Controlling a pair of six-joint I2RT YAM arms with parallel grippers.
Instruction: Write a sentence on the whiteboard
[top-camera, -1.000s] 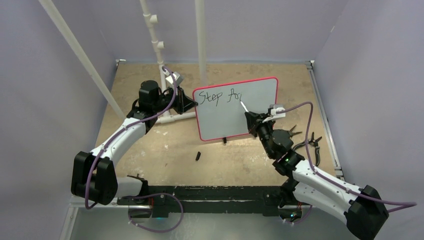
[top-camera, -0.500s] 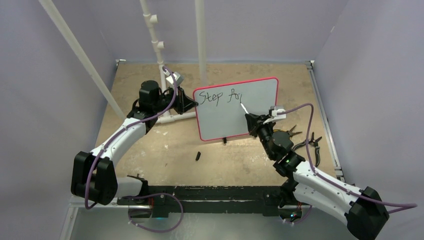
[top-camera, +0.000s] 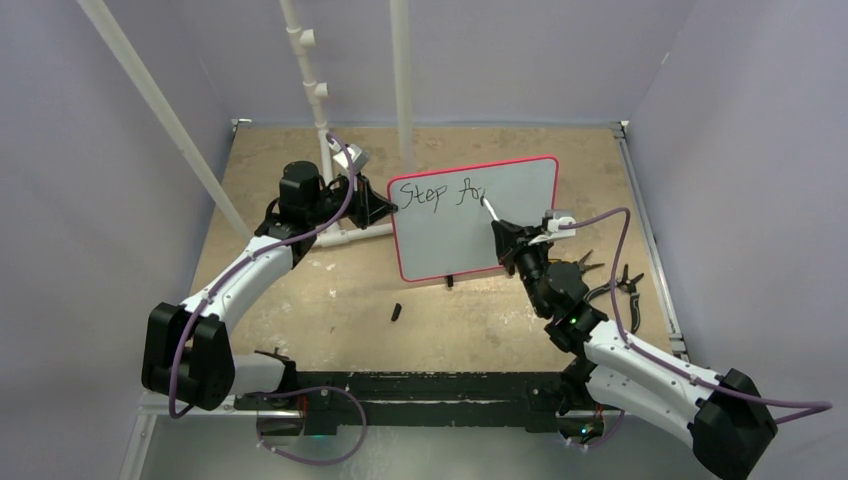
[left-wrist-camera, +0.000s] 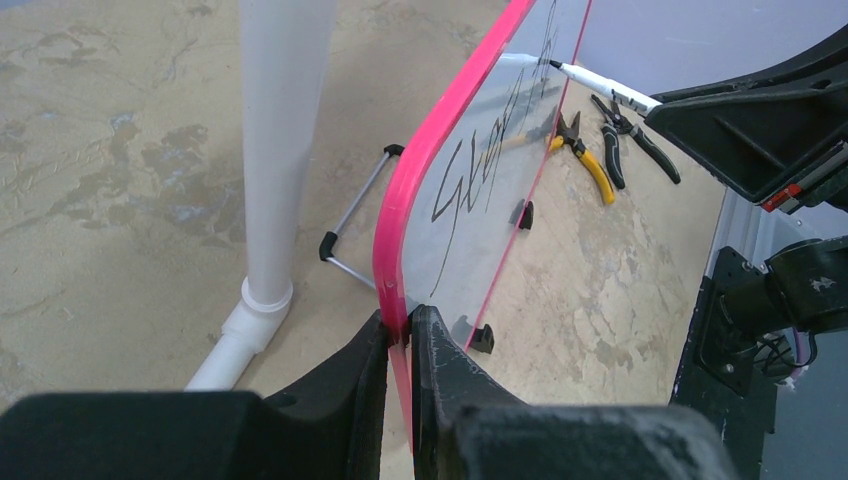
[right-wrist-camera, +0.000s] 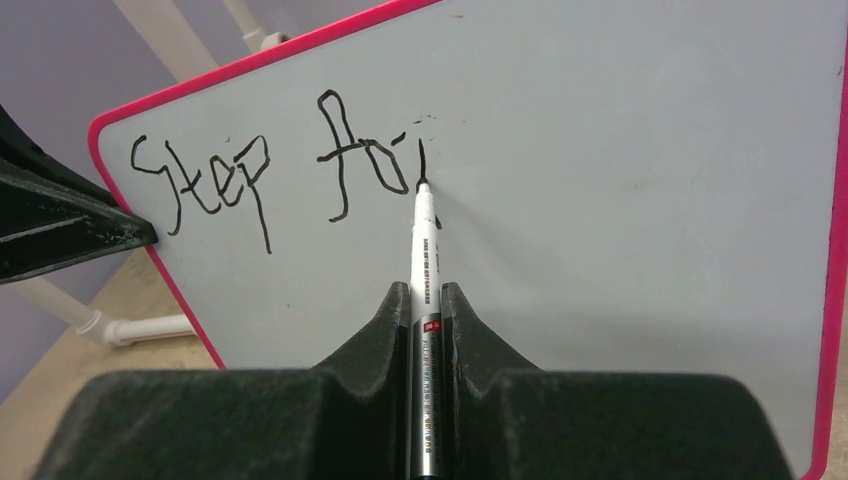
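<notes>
Midway along the top line, the right gripper (right-wrist-camera: 427, 295) is clamped on a marker (right-wrist-camera: 424, 235), its jaws drawn in tight round the barrel. The black tip touches the whiteboard (top-camera: 450, 250) at the foot of a short upright stroke. The board stands tilted on its small black feet near the middle of the table (top-camera: 300, 290). Its left edge is pinched in the left gripper (left-wrist-camera: 400, 330), whose jaws are narrow on the pink frame, just beside a white pipe (left-wrist-camera: 280, 150).

The sentence (right-wrist-camera: 280, 170) so far reads "Step fo" plus that one fresh stroke. By the look of it, the step in hand is the third letter of the second word, probably an "r". Most of the writing seems to lie ahead, since the right part of the top line and the whole lower half of the board are bare.

The next move likely calls for a small hook up and to the right with the tip kept lightly on the surface. After that come a lift and a short shift rightward for the following letter. The left arm must brace the frame so that the marker's push does not rock the board backward. Pliers (left-wrist-camera: 585, 150) lie on the table beyond the board, well clear of the work.
</notes>
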